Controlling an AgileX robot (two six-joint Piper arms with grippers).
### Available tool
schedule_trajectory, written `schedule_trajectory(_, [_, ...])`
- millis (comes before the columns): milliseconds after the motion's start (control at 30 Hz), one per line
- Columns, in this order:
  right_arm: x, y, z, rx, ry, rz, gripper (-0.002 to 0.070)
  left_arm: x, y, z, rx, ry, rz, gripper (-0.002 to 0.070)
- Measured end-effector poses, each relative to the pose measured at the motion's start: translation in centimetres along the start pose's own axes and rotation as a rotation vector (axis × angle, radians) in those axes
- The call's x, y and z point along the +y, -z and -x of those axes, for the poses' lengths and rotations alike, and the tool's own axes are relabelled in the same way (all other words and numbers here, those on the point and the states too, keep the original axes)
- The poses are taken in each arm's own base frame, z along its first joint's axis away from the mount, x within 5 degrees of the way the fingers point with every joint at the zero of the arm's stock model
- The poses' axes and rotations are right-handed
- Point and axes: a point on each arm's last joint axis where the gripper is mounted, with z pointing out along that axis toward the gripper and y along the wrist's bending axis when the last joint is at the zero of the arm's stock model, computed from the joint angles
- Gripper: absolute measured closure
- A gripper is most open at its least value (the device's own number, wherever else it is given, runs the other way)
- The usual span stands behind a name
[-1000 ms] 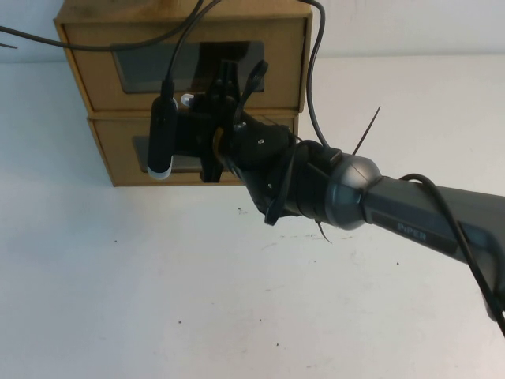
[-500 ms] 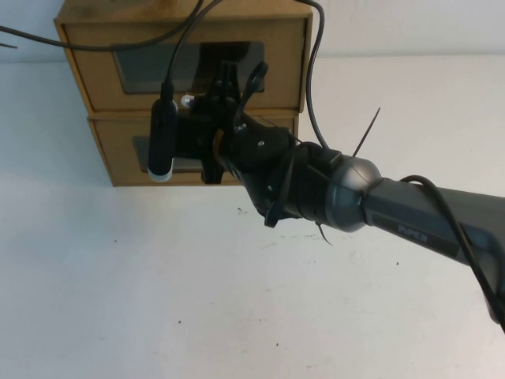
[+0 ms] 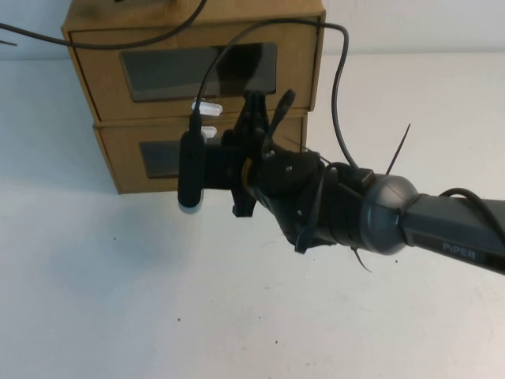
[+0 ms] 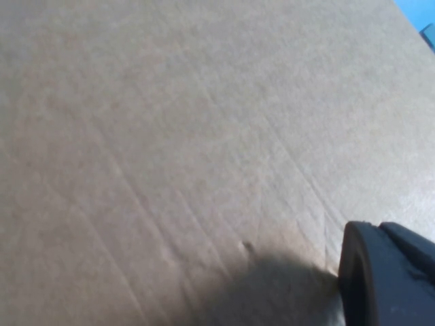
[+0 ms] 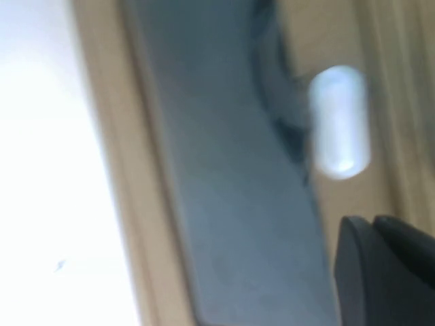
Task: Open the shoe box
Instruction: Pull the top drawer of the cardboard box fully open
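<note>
Two brown cardboard drawer-style shoe boxes sit stacked at the back of a white table, left of centre: an upper shoe box and a lower shoe box. Each front has one dark, glossy rectangular window, making two: the upper window and the lower window. Each front also has one small white plastic handle, again two: the upper handle and the lower handle. Both drawer fronts sit inside their shells, not pulled out.

One black and grey robot arm reaches in from the right. Its right gripper is in front of the boxes, just beside the two handles. It is clenched on nothing, and the handles are free. A black cylindrical camera with a white tip on the wrist covers part of the lower box's front. Black cables loop across the upper box.

In the right wrist view, one white handle shows apart from the right gripper.

In the left wrist view, the left gripper is close against plain brown cardboard. Whether it is open or closed cannot be told.
</note>
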Motion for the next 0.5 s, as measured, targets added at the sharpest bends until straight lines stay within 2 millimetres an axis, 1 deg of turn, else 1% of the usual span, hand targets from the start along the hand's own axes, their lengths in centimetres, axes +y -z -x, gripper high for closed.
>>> schedule_trajectory(67, [0.5,0.4,-0.1,0.013,-0.005,0.011,0.0685,0.0,0.0,0.0,0.001,-0.001,0.002,0.0680])
schedule_trajectory(267, [0.2,2.0,0.5,-0.003,-0.006,0.009,0.0687,0.0,0.0,0.0,0.001,0.002,0.003,0.0680])
schedule_trajectory(367, [-0.2,2.3,0.6,-0.007,-0.004,-0.006,0.0687,0.0,0.0,0.0,0.001,0.006,0.003,0.0680])
schedule_trajectory(500, [-0.2,2.3,0.9,-0.030,-0.028,-0.005,0.0685,0.0,0.0,0.0,0.001,0.009,0.003,0.0680])
